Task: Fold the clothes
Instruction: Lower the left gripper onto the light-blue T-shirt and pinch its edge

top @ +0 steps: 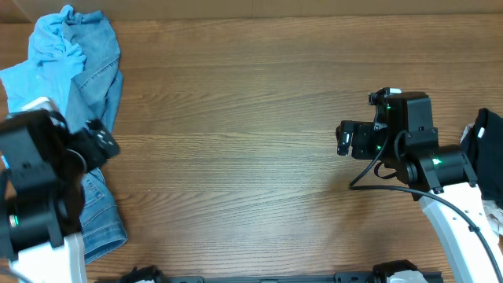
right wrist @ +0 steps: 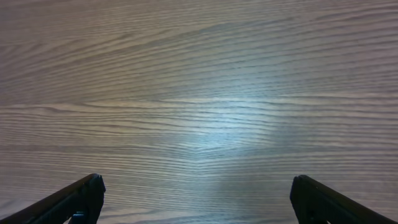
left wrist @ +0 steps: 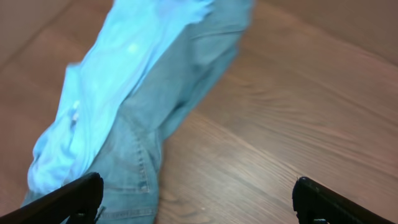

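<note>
Over at the far left of the desk (top: 236, 157), the light sky-blue T-shirt (top: 53, 49) lies crumpled in the back corner, bunched on top of a pair of denim jeans (top: 100, 75). The jeans run from that corner toward the front edge, passing under the left arm (top: 31, 196). In the left wrist view the T-shirt (left wrist: 106, 93) shows as the paler, thinner cloth draped along the left side of the darker denim (left wrist: 180, 81). Its lettering is not visible from either camera.

The left pincer (left wrist: 196, 200) hangs over the near edge of the pile, released, with its two fingers spread wide. One fingertip (left wrist: 81, 193) sits above the denim and the other is over bare wood. It does not touch the cloth, and nothing lies between the fingers.

The middle of the desk is plain wood grain.

Further right, the right pincer (top: 344, 139) points left, well apart from the clothes. Its wrist view shows the fingers (right wrist: 81, 196) parted wide, released, with only wood beneath them. At the right edge a dark thing (top: 489, 145) is cut off by the frame, so it cannot be identified.
</note>
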Robot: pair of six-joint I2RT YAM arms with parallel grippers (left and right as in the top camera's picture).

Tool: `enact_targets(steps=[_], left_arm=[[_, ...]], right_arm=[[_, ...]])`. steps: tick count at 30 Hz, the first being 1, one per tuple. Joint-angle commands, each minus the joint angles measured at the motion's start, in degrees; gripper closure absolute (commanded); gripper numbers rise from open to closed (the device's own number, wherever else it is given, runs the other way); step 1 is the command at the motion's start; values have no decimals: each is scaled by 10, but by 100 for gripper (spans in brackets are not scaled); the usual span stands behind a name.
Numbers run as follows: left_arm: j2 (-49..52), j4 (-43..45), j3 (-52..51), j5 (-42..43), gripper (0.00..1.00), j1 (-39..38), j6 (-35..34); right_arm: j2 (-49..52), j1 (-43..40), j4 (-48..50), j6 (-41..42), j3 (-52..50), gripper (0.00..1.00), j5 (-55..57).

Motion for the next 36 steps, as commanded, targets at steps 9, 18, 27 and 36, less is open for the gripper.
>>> enact_targets(steps=[9,18,27,36], left_arm=[[315,164,9,150,16,352,-61],[476,275,9,153,17,350,-59],[563,305,9,227,47,348,-56],[533,327,14,294,46,348,-52]], right_arm=[[-6,-2,-32,-5,23,0,27],[-6,-2,-31,5,23,0,17],[-6,-2,-31,6,23,6,17],[-6,-2,-31,5,23,9,17]])
